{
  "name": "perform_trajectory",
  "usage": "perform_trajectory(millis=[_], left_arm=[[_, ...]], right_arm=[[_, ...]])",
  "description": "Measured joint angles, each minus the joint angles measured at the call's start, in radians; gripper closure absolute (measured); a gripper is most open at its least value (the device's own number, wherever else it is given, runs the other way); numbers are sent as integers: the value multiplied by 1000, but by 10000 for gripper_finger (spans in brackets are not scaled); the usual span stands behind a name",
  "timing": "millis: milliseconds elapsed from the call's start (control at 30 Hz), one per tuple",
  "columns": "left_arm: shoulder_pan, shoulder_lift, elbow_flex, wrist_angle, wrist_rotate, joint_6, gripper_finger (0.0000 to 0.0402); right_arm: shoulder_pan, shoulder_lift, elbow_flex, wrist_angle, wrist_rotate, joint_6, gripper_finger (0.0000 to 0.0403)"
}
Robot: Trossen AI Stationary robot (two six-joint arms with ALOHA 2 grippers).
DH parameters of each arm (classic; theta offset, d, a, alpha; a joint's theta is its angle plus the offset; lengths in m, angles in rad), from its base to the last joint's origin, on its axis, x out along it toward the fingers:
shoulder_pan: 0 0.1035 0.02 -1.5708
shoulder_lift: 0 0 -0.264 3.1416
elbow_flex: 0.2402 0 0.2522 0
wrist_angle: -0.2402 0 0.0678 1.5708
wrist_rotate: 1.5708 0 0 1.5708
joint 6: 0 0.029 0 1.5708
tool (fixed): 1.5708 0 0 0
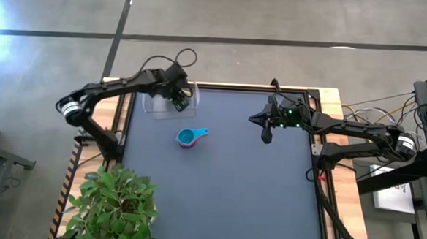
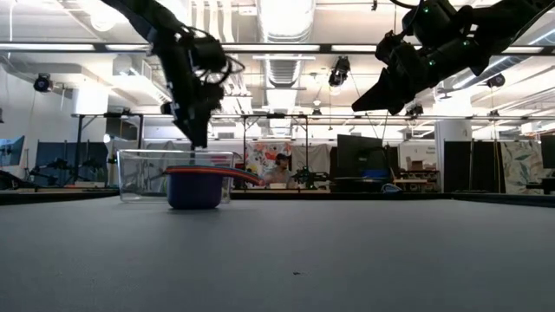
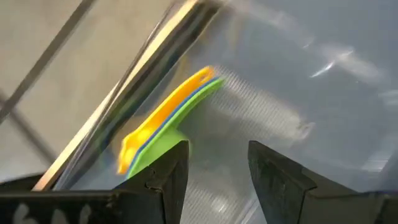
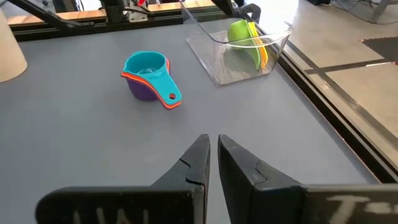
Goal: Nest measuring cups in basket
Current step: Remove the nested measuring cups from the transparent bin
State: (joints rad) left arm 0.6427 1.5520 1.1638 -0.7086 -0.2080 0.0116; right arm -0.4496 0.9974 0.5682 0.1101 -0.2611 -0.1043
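left tool (image 1: pixel 179 99): apart over basket (image 1: pixel 156 105) (green, yellow cups inside) | right tool (image 4: pixel 213 163): together

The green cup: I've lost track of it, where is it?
The green cup sits inside the clear basket at the table's far left in the high view, nested with a yellow cup, under the left claw.

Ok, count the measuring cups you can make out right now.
5 visible. Green cup and yellow cup nested on edge inside the basket. Teal cup, orange cup and purple cup stacked on the table. Others may be hidden inside the stacks.
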Motion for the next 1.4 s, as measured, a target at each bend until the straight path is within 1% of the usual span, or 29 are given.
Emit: perform_trajectory(millis=[67,133,333,533,800,867,1000,1133,1400], left_arm=[[4,42,17,-30,-40,-2,254],[6,83,39,-51,-54,-11,254],[6,212,111,-72,-135,-53,254],[7,305,175,-116,-146,-67,254],[10,293,194,-219,-249,-126,254],[13,286,189,-230,-260,-138,254],[24,283,170,-241,-252,-155,254],[39,279,151,-217,-238,-154,254],[51,280,148,-204,-236,-147,254]], right_arm=[[0,0,0,0,0,0,381],[0,0,0,0,0,0,381],[0,0,0,0,0,0,381],[0,0,0,-1,0,-1,381],[0,0,0,-2,0,-5,381],[0,0,0,-1,0,-11,381],[0,0,0,-1,0,-11,381],[0,0,0,-1,0,-11,381],[0,0,0,-1,0,-10,381]])
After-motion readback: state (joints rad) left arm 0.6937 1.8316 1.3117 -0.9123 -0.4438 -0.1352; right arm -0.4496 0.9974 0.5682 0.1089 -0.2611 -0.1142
